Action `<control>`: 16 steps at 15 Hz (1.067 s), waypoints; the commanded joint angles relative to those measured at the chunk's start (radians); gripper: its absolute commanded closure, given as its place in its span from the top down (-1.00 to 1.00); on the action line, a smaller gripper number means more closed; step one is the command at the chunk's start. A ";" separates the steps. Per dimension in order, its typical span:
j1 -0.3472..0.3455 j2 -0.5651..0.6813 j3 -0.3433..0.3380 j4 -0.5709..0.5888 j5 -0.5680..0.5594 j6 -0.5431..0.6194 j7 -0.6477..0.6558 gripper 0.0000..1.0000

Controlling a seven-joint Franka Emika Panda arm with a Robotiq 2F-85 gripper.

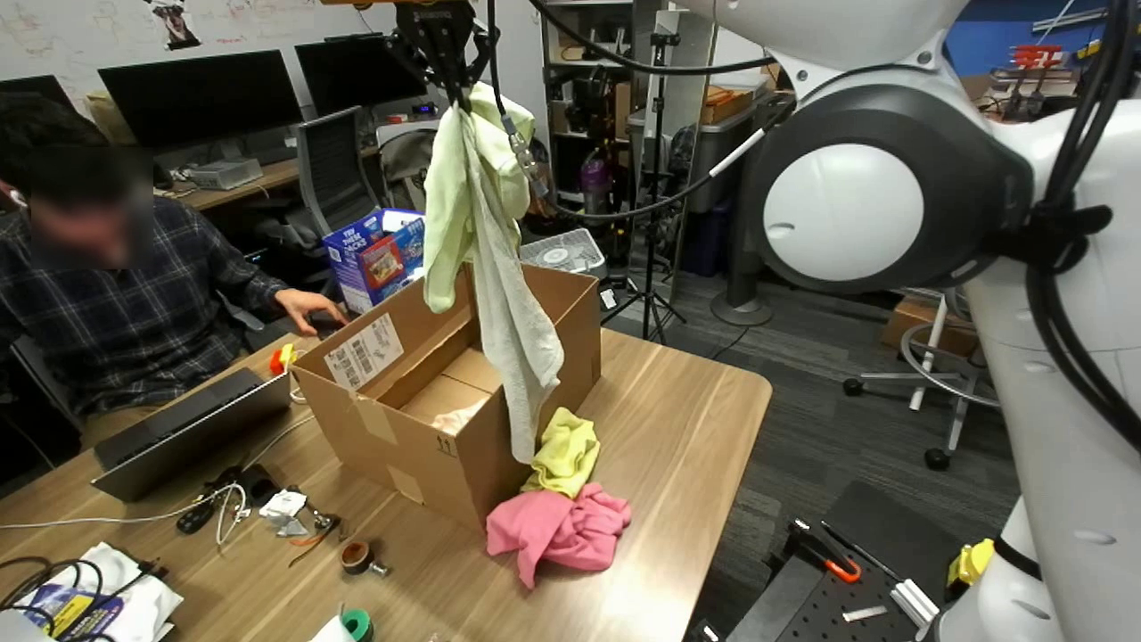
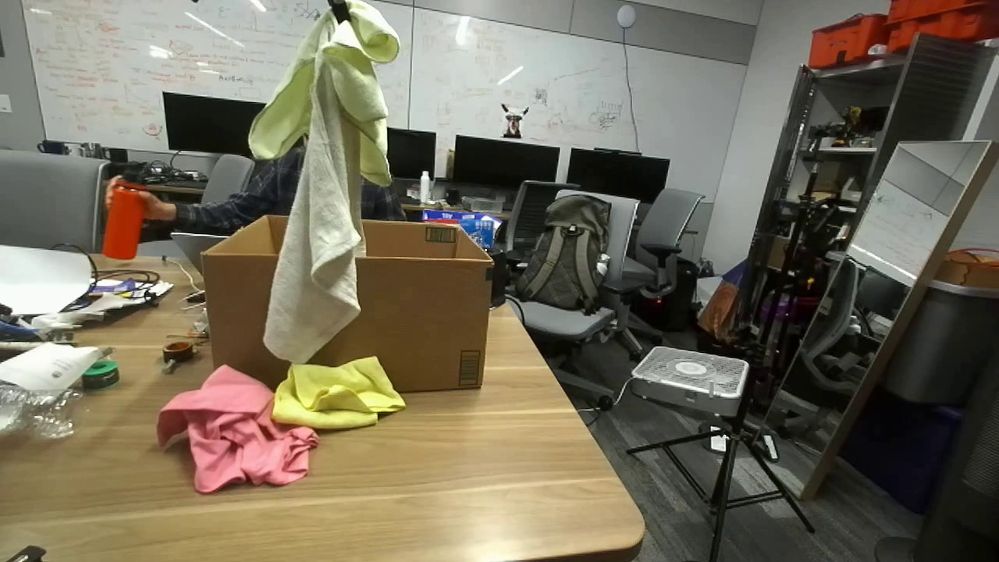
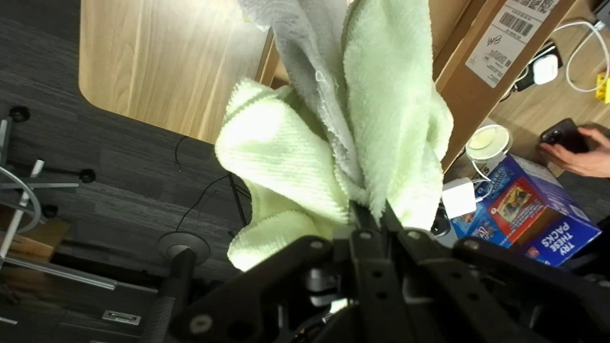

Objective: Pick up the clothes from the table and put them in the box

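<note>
Office-like lab: whiteboard (image 2: 460, 86), monitors (image 2: 506, 162), robot arm (image 1: 847, 209)

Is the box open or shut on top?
Open: an exterior view looks down into the box with no flap across the top; something pale lies inside, too hidden to name.

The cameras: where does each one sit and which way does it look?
In an exterior view: high, near the robot arm, looking down across the wooden table into the cardboard box; arm and gripper show.
In an exterior view: low, looking across the table toward the whiteboard; fingertips peek in at the top.
Wrist view: just above the gripper, looking down past it at the held pale green cloth; gripper shows at the bottom.
Both exterior views share the box, pale green cloth, pink cloth and yellow cloth.
</note>
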 commanded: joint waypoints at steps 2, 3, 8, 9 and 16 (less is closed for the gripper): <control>0.039 0.030 -0.009 0.054 -0.041 -0.032 -0.052 -0.98; 0.053 0.031 -0.012 0.052 -0.059 -0.044 -0.062 -0.98; 0.136 0.047 -0.010 0.065 -0.122 -0.095 -0.076 -0.98; 0.152 0.052 -0.008 0.070 -0.124 -0.099 -0.072 -0.98; 0.191 0.081 0.016 0.092 -0.079 -0.067 -0.071 -0.98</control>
